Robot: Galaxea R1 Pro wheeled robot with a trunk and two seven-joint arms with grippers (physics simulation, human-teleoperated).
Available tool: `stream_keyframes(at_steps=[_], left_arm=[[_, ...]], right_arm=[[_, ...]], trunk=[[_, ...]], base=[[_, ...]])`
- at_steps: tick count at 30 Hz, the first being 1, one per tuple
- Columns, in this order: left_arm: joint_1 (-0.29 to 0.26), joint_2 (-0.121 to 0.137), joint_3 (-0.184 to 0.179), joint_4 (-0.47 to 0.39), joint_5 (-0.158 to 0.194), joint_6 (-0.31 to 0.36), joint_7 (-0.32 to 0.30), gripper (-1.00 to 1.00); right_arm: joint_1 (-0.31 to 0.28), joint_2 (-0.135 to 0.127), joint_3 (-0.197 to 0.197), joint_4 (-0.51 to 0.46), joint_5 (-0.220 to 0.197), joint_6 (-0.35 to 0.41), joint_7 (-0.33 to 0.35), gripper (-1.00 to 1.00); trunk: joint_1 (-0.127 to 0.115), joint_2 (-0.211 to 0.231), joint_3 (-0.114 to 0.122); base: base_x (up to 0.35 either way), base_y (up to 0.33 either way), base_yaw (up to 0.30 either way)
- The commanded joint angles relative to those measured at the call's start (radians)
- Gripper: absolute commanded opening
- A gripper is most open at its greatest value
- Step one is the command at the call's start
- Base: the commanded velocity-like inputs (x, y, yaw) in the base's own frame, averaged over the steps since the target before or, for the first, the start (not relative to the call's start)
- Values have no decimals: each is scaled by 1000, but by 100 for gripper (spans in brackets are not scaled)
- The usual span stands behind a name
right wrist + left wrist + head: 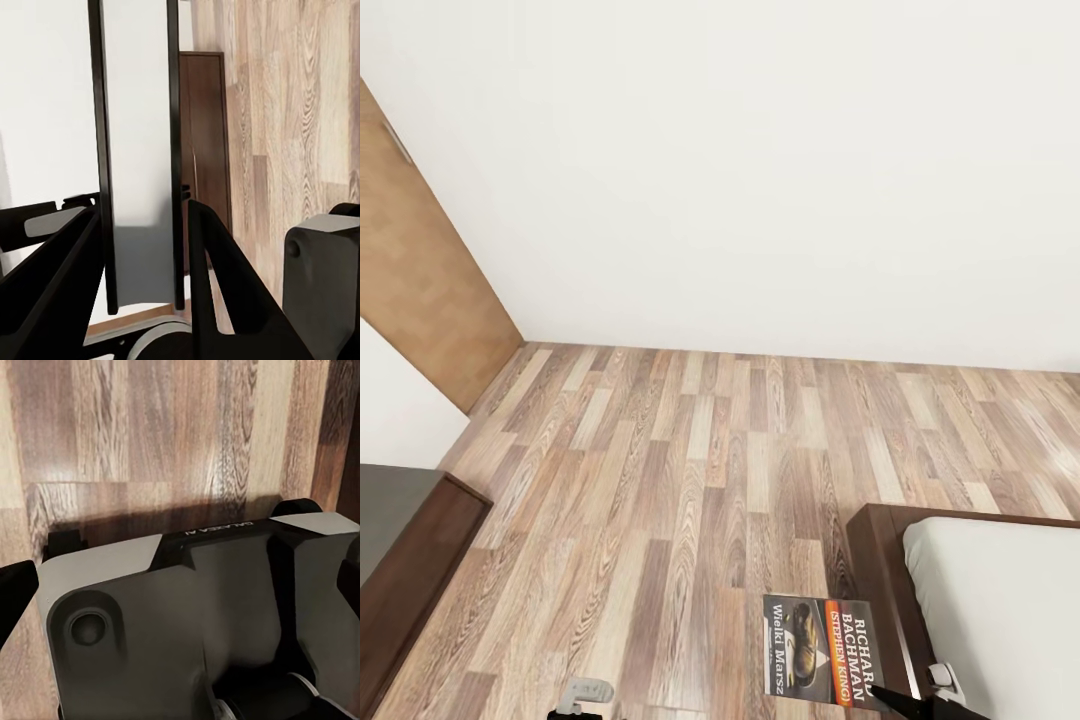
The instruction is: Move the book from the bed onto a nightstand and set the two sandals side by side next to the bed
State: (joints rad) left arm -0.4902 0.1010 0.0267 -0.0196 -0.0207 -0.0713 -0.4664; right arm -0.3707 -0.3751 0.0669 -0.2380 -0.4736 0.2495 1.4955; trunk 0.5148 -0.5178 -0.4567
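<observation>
I read GALAXEA on my base [217, 531] | left claw [582, 692] low over floor [690, 470], grip unreadable | book [822, 650] "RICHARD BACHMAN (STEPHEN KING) Wielki Marsz" clamped edge-on in right claw [142, 300], beside bed [1000, 610]

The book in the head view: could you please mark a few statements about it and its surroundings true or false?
1. The book lies on the mattress. False: the right gripper holds it over the floor, beside the bed.
2. Its cover carries orange and white lettering. True.
3. The floor is grey carpet. False: it is wood plank.
4. In the right wrist view, the book stands edge-on between the fingers. True.
5. The wall is dark green. False: white.
</observation>
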Motion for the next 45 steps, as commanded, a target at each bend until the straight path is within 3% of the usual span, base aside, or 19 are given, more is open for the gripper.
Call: stream_keyframes(at_steps=[1,36,45], left_arm=[[-1,0,2,1,-2,-4,-3,100],[-1,0,2,1,-5,-5,-3,100],[-1,-15,2,2,-5,-4,-3,100]], right_arm=[[0,-1,7,0,-8,11,2,-100],[0,-2,6,0,-8,10,2,-100],[0,-2,7,0,-8,10,2,-100]], trunk=[[0,-1,-1],[0,-1,48],[0,-1,62]], base=[[0,0,0],[0,0,0],[0,0,0]])
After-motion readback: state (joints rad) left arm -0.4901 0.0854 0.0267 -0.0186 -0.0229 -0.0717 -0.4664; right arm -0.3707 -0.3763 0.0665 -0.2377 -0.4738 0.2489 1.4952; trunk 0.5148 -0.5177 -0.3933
